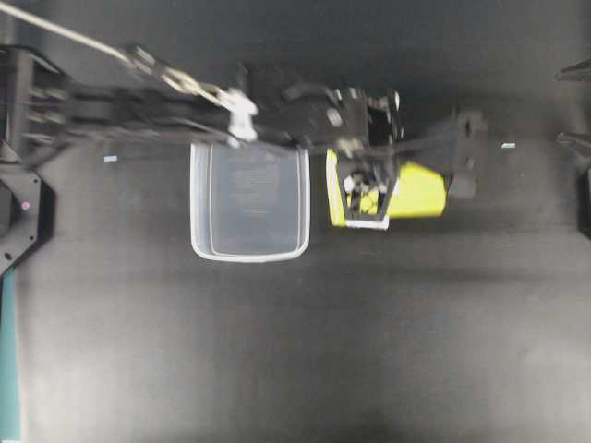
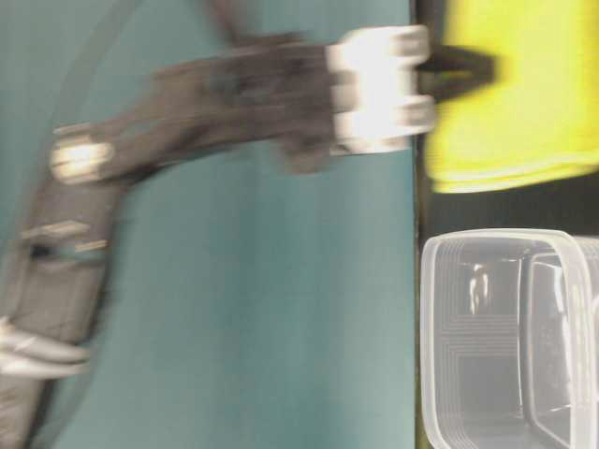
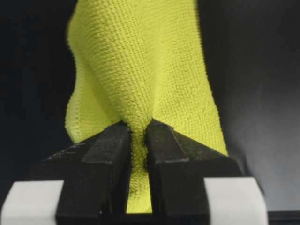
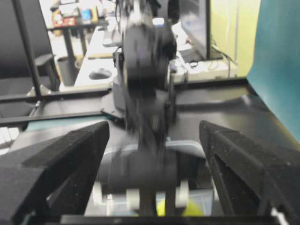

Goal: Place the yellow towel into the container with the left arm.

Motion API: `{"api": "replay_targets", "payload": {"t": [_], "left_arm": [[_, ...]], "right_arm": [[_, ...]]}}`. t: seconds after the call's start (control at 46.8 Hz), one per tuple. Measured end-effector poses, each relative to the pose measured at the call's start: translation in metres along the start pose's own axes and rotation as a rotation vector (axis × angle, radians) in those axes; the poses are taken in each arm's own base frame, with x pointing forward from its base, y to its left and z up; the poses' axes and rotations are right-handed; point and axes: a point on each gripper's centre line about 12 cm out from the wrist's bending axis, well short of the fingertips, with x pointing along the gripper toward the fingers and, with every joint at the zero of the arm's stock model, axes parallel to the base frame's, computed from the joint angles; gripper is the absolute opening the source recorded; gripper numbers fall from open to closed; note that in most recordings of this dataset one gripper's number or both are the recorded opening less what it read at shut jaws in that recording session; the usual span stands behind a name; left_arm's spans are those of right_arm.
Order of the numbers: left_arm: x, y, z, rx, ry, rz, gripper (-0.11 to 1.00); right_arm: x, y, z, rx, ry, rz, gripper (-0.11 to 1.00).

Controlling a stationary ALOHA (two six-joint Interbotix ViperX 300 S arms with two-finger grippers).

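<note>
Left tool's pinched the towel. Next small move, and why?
Probably lift straight up. The left tool is shut on a fold of the yellow towel, which hangs above the table beside the container, not in it, so it must clear the rim first.

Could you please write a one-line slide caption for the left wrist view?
Left tool pinches a fold of the yellow towel above the dark table.
</note>
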Motion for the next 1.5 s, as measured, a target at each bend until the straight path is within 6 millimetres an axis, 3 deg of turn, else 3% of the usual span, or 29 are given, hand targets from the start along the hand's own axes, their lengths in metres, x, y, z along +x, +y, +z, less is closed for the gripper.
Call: {"api": "replay_targets", "payload": {"t": [0.086, 0.214, 0.385, 0.599, 0.791, 1.005, 1.497], "left_arm": [[-0.049, 0.005, 0.002, -0.007, -0.031, 0.009, 0.07], [-0.100, 0.005, -0.013, -0.015, -0.021, 0.010, 0.07], [-0.129, 0.004, -0.044, -0.030, 0.026, 0.005, 0.07], [-0.119, -0.008, -0.091, -0.021, 0.072, -0.007, 0.07], [-0.108, -0.005, -0.115, -0.038, 0.006, 0.010, 0.07], [-0.088, -0.009, -0.135, -0.036, 0.042, 0.002, 0.07], [-0.047, -0.014, -0.152, -0.023, 0.076, -0.007, 0.08]], "right_arm": [[-0.001, 0.000, 0.003, 0.000, -0.011, 0.000, 0.75], [-0.003, 0.000, 0.003, 0.000, -0.005, -0.001, 0.75], [-0.003, 0.000, 0.003, 0.000, -0.003, -0.001, 0.75], [-0.003, 0.000, 0.004, 0.000, -0.006, -0.001, 0.75], [-0.003, 0.000, 0.004, -0.002, -0.005, 0.001, 0.75], [-0.003, 0.000, 0.005, 0.000, -0.008, -0.001, 0.75], [-0.004, 0.000, 0.006, -0.002, -0.015, -0.001, 0.75]]}}
